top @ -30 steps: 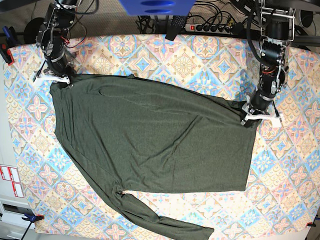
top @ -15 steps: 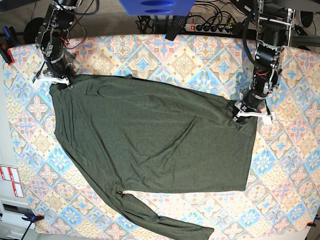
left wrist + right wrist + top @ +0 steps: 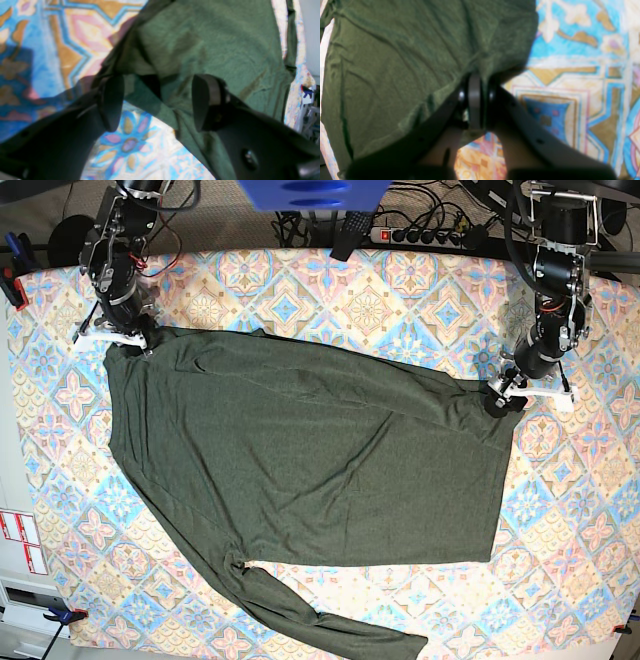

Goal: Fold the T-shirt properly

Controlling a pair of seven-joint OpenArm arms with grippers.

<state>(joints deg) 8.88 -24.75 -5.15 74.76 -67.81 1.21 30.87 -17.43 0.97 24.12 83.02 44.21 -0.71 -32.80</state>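
The T-shirt lies spread flat on the patterned surface. It looks thin, soft and floppy, so grab corners. The right tool pinches 1 corner. The left tool is open over another.

Seen from overhead, the base view takes in the whole patterned table and the T-shirt spread across it. Each wrist camera looks down past its own end effector, very close, onto one far corner of the T-shirt that the overhead view also shows.
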